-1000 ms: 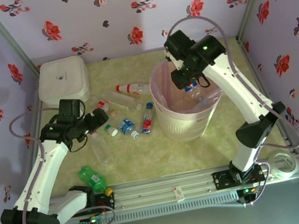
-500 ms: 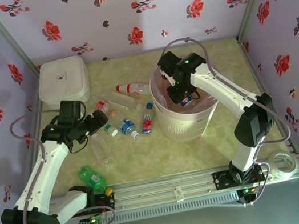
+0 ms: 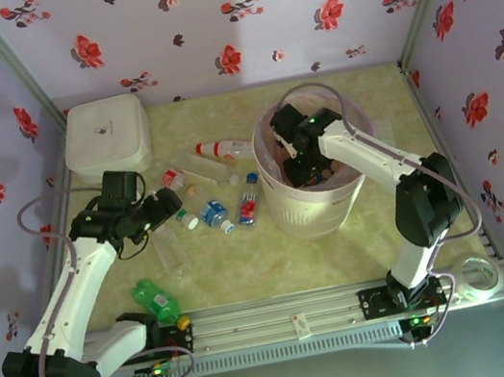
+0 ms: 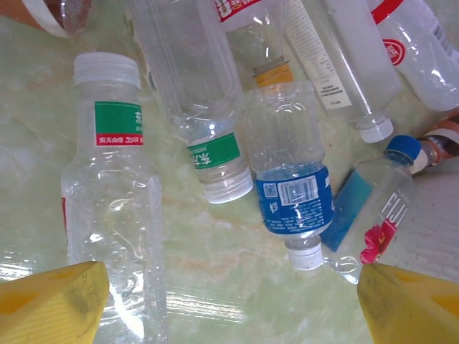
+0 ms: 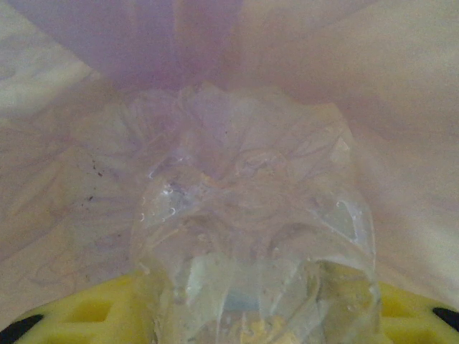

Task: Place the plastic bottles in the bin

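Flowered lilac walls box in a pale green marbled table (image 3: 246, 263), and both arms are busy! Right of centre in the overhead view stands the round white ribbed bin (image 3: 308, 216) with its pink liner, and the right gripper (image 3: 305, 169) is plunged down inside its mouth. On the right wrist camera a crumpled clear plastic bottle (image 5: 251, 229) sits right in front of the yellow fingers (image 5: 79, 312), pink liner all around it. Whether the jaws are clamping it or have let it go, I cannot tell.

Over at left centre, the left gripper (image 3: 168, 201) hovers low over the scattered plastic bottles (image 3: 217, 209), jaws spread wide, released. Its wrist camera looks down at a slant on the pile. A clear bottle with a green label and white cap (image 4: 107, 193) lies at the left of that frame. A clear bottle with a blue label (image 4: 290, 183) lies in the middle, cap toward the bottom edge. Just beside it on the right lies a blue-capped bottle with a pink flower (image 4: 384, 208).

A green plastic bottle (image 3: 158, 305) lies apart at lower left of the overhead view, near the arm's base. A white rounded square box (image 3: 106, 136) sits in the upper left corner of the table.
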